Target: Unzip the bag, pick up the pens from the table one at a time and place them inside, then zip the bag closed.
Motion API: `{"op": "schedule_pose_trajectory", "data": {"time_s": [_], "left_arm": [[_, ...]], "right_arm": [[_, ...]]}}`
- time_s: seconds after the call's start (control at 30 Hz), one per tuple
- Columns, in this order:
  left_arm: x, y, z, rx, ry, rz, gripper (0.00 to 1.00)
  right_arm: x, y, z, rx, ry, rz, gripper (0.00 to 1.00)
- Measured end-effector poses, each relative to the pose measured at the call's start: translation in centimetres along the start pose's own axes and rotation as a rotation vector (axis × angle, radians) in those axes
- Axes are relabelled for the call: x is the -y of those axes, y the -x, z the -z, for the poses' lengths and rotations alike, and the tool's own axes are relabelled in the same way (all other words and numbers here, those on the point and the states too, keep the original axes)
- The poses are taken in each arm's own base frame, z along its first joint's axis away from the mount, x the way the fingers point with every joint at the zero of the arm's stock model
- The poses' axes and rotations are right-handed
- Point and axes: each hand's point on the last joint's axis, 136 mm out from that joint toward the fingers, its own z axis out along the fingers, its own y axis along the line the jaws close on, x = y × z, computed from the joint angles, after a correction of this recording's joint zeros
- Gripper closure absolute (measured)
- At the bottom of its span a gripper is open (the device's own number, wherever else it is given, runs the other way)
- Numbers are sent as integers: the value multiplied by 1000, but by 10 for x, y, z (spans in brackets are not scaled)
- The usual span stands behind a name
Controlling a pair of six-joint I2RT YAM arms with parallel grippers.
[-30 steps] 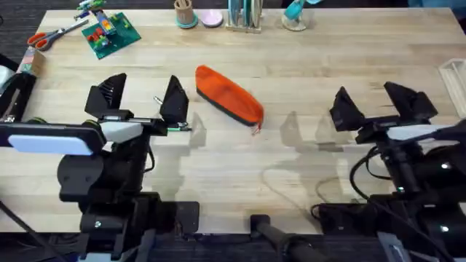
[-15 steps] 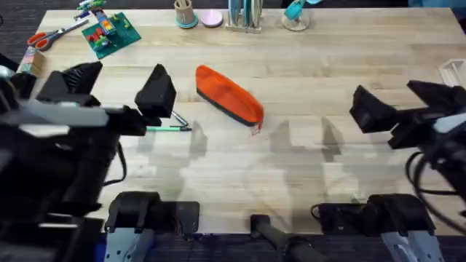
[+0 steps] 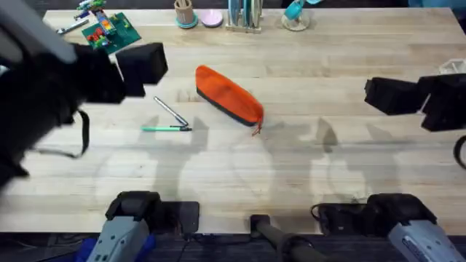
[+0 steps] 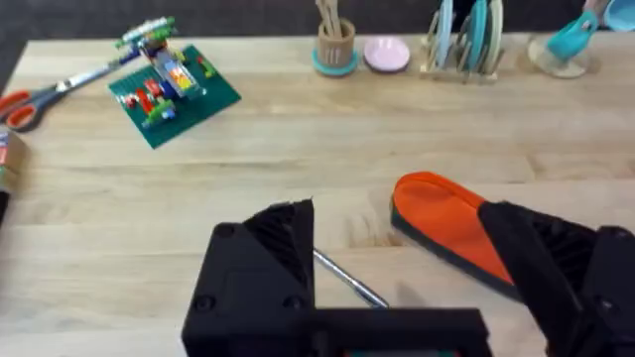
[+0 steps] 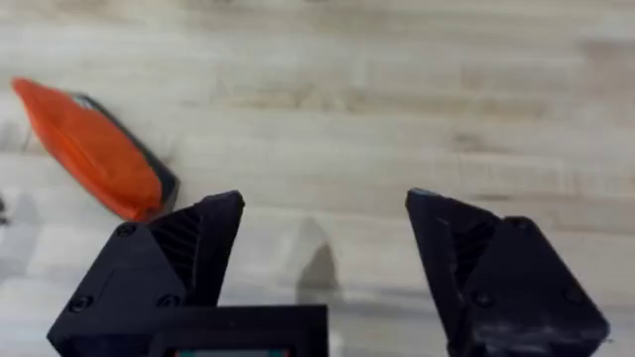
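The orange bag lies slantwise at the middle of the table, its red zipper pull at the near right end. Left of it lie two pens: a green pen and, just beyond it, a silver pen. My left arm hangs high and blurred over the far left. Its gripper stands open and holds nothing, with the bag and the silver pen below it. At the right my right gripper is open and holds nothing, off to the right of the bag.
A green brick plate with a toy on it and red-handled scissors lie at the far left corner. A cup, a pink dish and a rack line the back edge. A clear object sits at the right edge.
Both arms have risen toward the camera and swung outward. The left one moved up and left off the pens, uncovering both. The right one drew to the right. Bag and pens lie unmoved.
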Motion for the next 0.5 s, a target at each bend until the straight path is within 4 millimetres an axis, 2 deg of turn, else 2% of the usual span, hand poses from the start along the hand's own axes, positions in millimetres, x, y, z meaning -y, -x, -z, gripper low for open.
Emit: {"op": "schedule_pose_trajectory", "data": {"time_s": [0.33, 0.5], "left_arm": [[0, 29, -45, -133, -9, 5, 7], [6, 30, -66, -186, -43, 10, 8]], "right_arm": [[1, 5, -19, -210, 0, -17, 5], [2, -1, -31, -267, 0, -22, 6]]}}
